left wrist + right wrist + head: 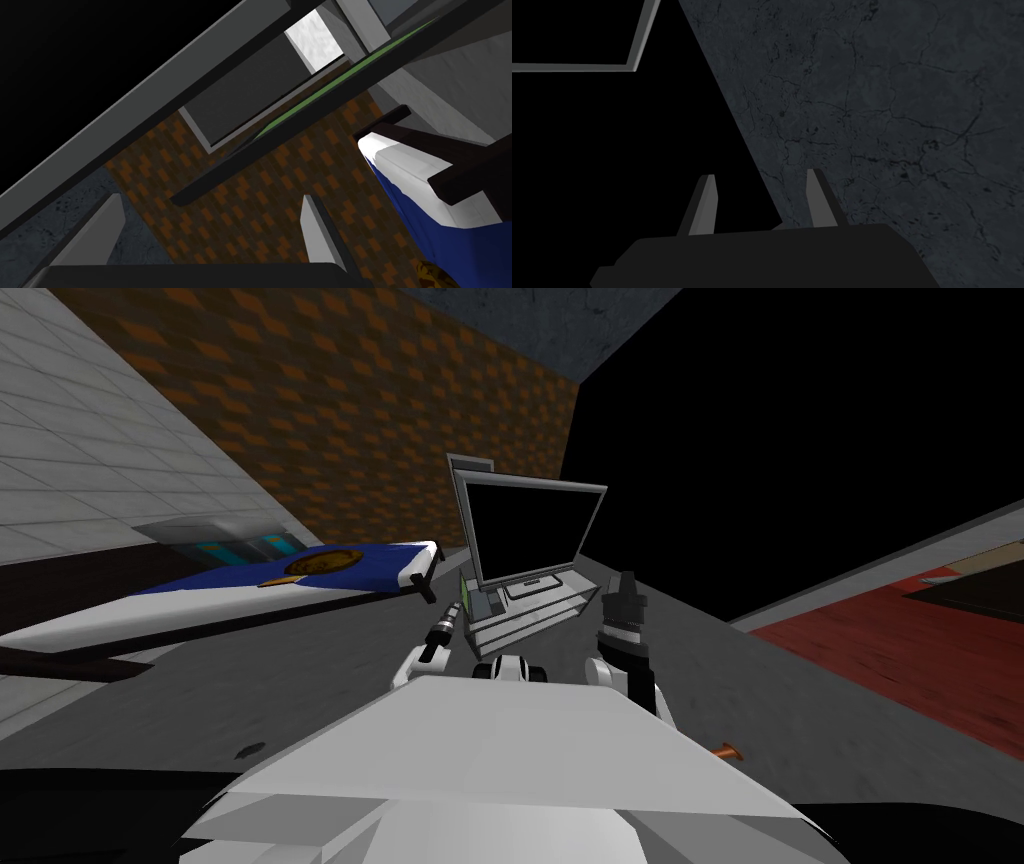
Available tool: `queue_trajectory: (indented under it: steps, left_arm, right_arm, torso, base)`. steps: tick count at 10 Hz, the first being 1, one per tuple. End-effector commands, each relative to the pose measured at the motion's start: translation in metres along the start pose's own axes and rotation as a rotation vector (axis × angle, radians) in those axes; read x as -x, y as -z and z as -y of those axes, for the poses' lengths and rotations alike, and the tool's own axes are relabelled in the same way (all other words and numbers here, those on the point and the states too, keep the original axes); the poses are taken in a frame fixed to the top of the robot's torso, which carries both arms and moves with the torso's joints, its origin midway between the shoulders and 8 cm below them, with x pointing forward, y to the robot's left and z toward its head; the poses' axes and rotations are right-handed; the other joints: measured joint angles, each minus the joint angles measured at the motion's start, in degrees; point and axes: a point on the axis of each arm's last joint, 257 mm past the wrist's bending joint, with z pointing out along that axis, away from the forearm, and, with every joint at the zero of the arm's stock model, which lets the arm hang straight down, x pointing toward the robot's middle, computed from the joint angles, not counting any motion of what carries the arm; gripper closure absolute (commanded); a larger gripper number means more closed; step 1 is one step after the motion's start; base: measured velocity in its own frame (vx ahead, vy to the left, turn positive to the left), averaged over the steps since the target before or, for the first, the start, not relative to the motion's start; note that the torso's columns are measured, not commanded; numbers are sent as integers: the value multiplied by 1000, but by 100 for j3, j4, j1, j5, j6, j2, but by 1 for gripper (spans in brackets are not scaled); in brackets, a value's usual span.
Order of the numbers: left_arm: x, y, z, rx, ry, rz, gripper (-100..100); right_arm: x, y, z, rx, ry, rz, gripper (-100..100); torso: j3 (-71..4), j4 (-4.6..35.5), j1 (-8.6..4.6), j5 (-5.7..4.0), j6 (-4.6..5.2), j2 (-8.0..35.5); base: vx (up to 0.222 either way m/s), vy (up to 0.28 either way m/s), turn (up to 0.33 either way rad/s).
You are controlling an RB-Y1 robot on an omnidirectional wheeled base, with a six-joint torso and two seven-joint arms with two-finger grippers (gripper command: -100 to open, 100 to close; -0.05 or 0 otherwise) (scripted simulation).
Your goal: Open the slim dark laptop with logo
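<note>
The slim dark laptop [470,592] stands at the left end of a low white stand [530,616], its green inner face showing. In the left wrist view it is a thin dark slab [310,113] seen edge-on with a green strip along it, partly raised. My left gripper [455,614] reaches toward it from the front. Its fingers [312,225] are open with nothing between them, and the slab lies ahead of the tips, apart from them. My right gripper [624,580] is raised to the right of the stand, open [760,192] and holding nothing.
A flat black screen in a grey frame [525,528] stands on the stand beside the laptop. A bed with a blue cover [250,583] lies to the left, near the orange brick wall [330,408]. A small orange object [728,752] lies on the grey floor at right.
</note>
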Motion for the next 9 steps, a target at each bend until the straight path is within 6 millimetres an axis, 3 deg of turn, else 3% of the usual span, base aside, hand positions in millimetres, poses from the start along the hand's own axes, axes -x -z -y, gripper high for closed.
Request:
queue_trajectory:
  steps: [1,6,9]
  left_arm:
    - [0,0,0,0,0,0,100]
    - [22,14,-24,81,-221,-36,100]
    - [35,22,-34,120,-332,-53,100]
  right_arm:
    - [0,0,0,0,0,0,0]
    - [0,0,0,0,0,0,0]
    - [0,0,0,0,0,0,0]
  torso:
    - [5,2,3,2,1,5]
    - [-33,-47,-20,26,43,-64]
    - [-27,-36,15,25,11,-55]
  base:
    - [0,0,0]
    - [59,-134,-27]
    - [64,-128,-50]
